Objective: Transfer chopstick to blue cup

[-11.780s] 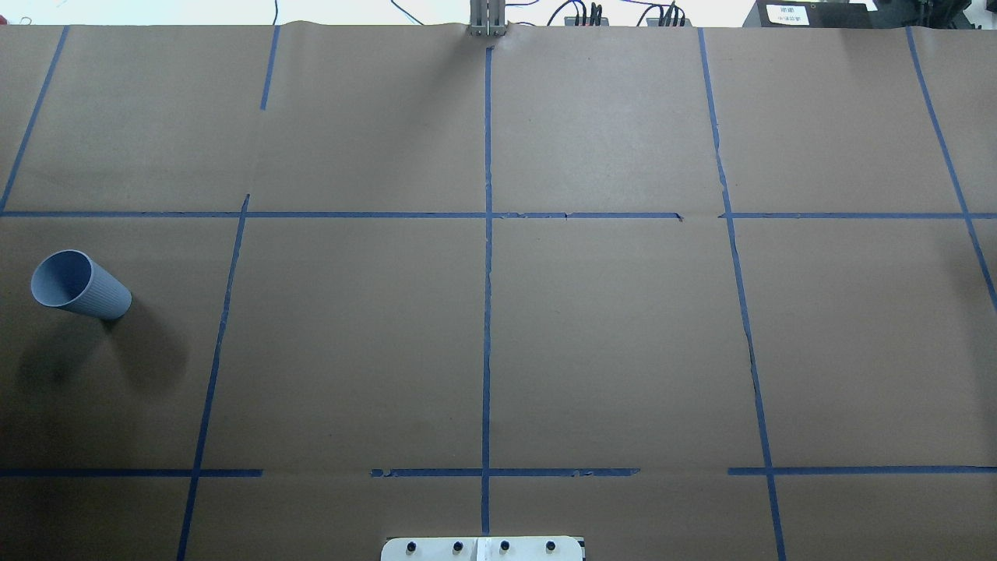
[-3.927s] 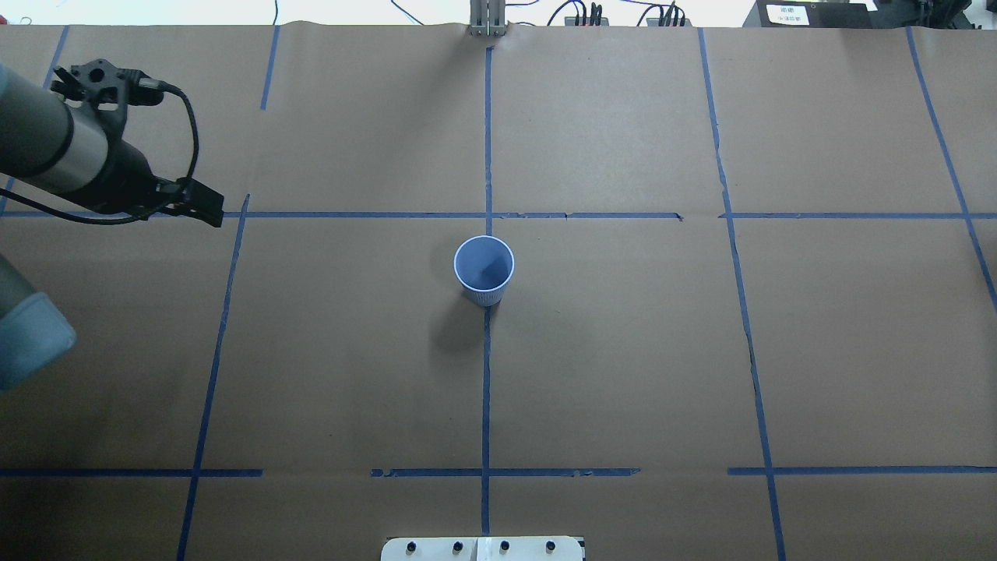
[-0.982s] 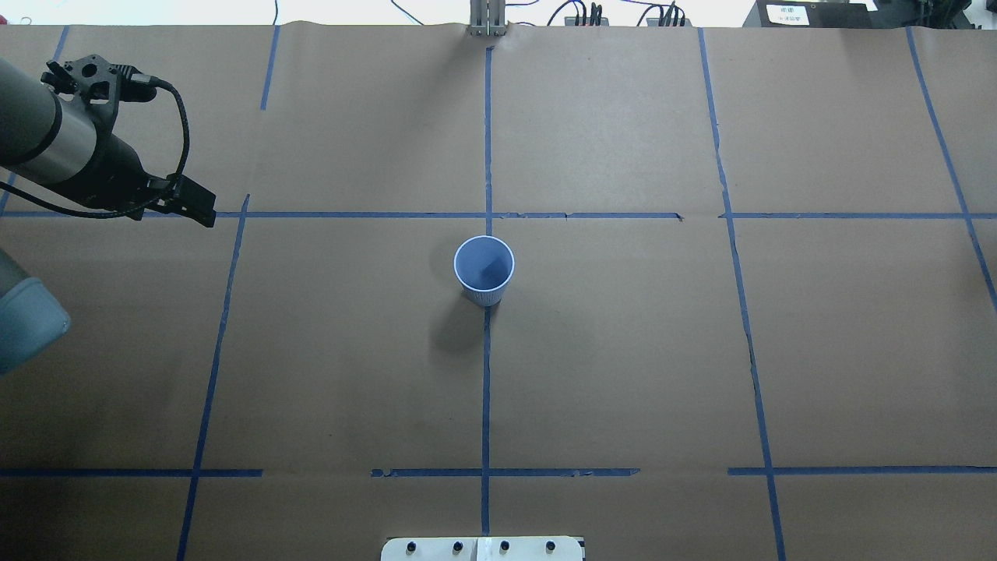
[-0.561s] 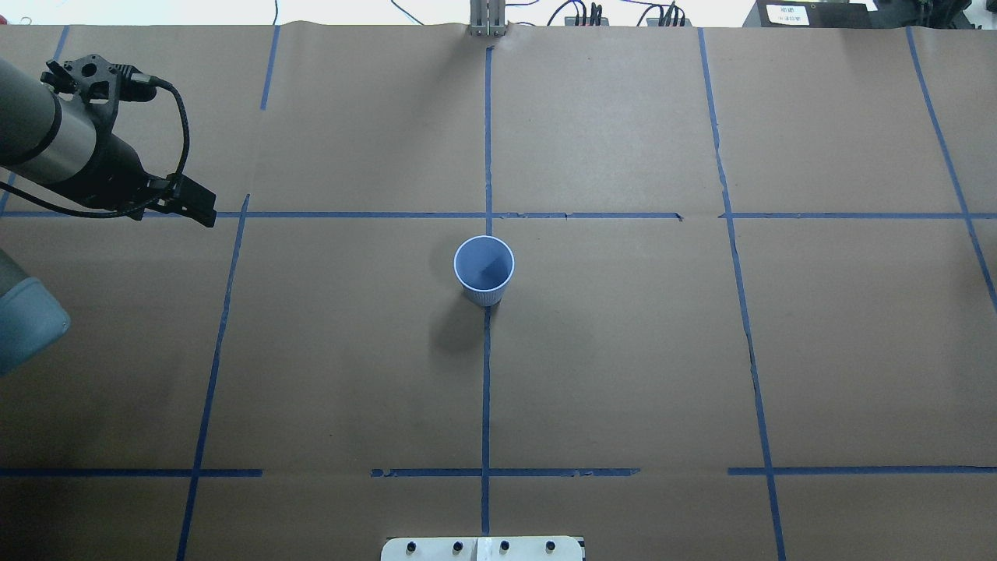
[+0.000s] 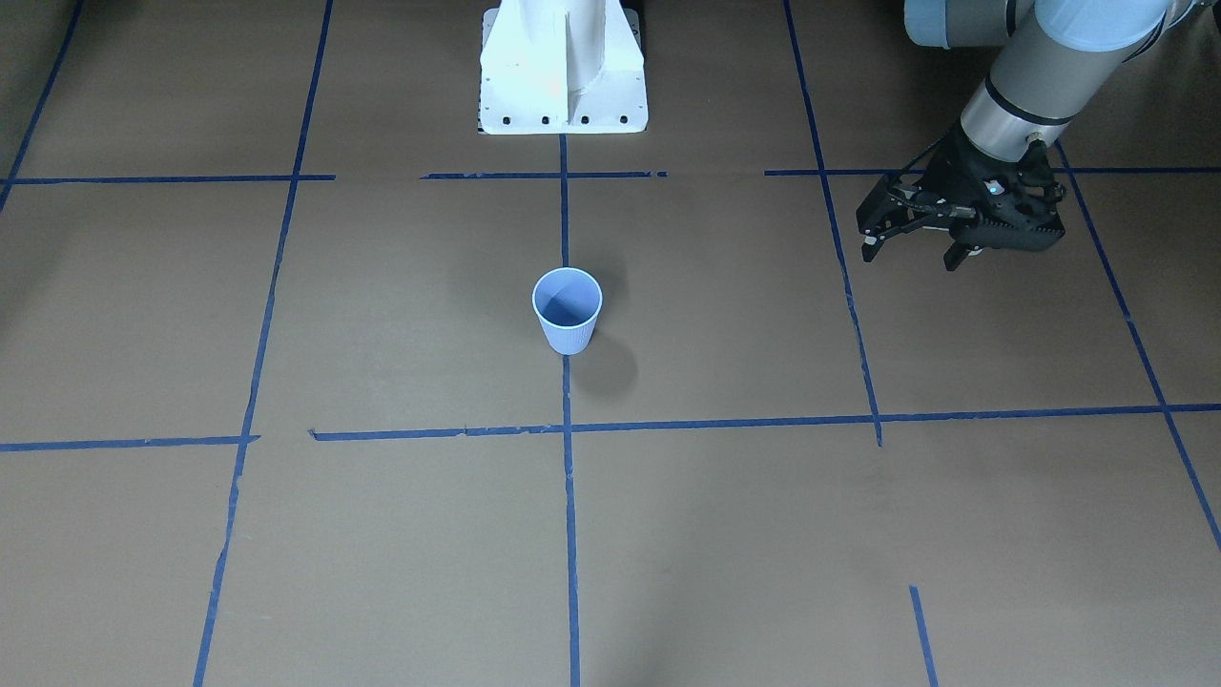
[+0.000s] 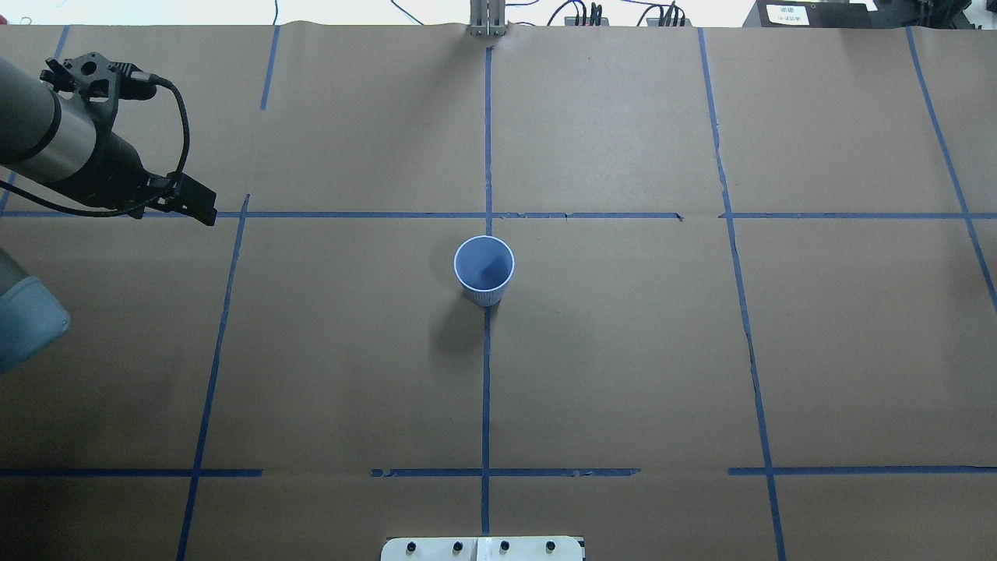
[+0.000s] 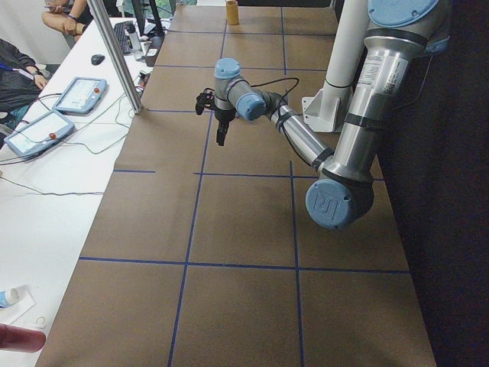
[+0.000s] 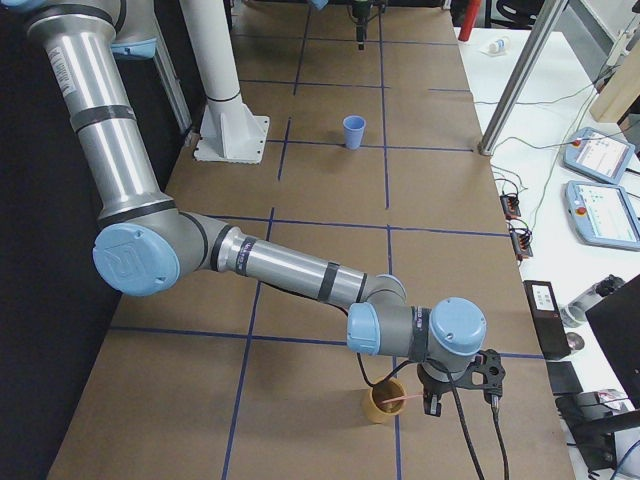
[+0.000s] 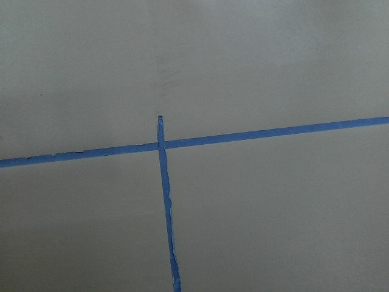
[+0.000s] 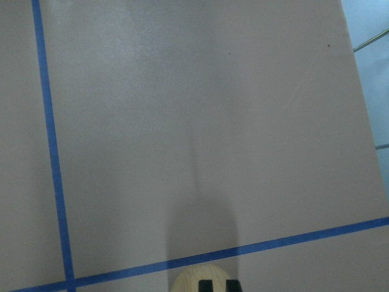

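Observation:
The blue cup (image 5: 568,310) (image 6: 484,269) (image 8: 353,131) stands upright and empty on the centre tape line. My left gripper (image 5: 911,255) (image 6: 196,209) (image 7: 221,131) hangs open above the table far to the cup's side, holding nothing. My right gripper (image 8: 430,404) (image 10: 219,285) is at the table's right end, just over a tan cup (image 8: 381,404) (image 10: 189,281). The chopstick (image 8: 397,401) shows only as a thin pale pink tip at that cup's rim, beside the fingers. I cannot tell whether the right fingers are closed on it.
The white robot base (image 5: 563,67) (image 6: 483,549) stands at the table's near edge. Blue tape lines grid the brown paper. Side desks carry teach pendants (image 8: 600,215) (image 7: 53,126) and cables. A seated person (image 7: 19,65) is beyond the far edge.
Since the oldest frame the blue cup has gone from the far left to upright at the centre. The left arm has since drawn back slightly to the left. It has barely moved in the last second.

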Motion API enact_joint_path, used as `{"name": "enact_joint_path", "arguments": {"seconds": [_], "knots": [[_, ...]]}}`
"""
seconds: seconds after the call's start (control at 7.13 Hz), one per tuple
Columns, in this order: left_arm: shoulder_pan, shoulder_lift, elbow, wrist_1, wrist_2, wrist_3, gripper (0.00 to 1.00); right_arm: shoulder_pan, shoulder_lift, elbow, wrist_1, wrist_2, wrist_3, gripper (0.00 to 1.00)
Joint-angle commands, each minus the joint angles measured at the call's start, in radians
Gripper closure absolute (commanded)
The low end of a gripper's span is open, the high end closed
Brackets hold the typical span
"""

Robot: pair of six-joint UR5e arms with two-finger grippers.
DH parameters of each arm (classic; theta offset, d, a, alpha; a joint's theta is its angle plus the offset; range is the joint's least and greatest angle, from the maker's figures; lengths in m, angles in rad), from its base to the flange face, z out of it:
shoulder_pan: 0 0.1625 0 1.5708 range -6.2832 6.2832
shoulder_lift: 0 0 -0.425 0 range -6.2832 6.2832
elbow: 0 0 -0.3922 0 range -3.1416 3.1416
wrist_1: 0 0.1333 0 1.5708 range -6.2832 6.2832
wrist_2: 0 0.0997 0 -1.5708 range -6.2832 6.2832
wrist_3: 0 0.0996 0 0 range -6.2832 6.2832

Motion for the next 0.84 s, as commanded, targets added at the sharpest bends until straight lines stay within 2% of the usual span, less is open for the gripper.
{"name": "enact_joint_path", "arguments": {"seconds": [0.0, 0.14, 0.28, 0.56, 0.7], "knots": [[0.000, 0.000, 0.001, 0.001, 0.000, 0.000, 0.00, 0.038, -0.003, 0.088, -0.015, 0.006, 0.012, 1.00], [0.000, 0.000, 0.001, 0.001, -0.001, 0.000, 0.00, 0.066, -0.005, 0.119, -0.020, 0.020, 0.012, 1.00], [0.000, 0.000, 0.001, -0.001, -0.001, 0.000, 0.00, 0.106, 0.001, 0.172, -0.112, 0.038, 0.008, 1.00], [-0.002, 0.003, 0.001, -0.001, -0.001, 0.000, 0.00, 0.114, 0.003, 0.387, -0.382, 0.052, 0.001, 1.00], [-0.002, 0.009, -0.003, -0.001, -0.003, 0.000, 0.00, 0.112, 0.039, 0.453, -0.497, 0.052, 0.000, 1.00]]}}
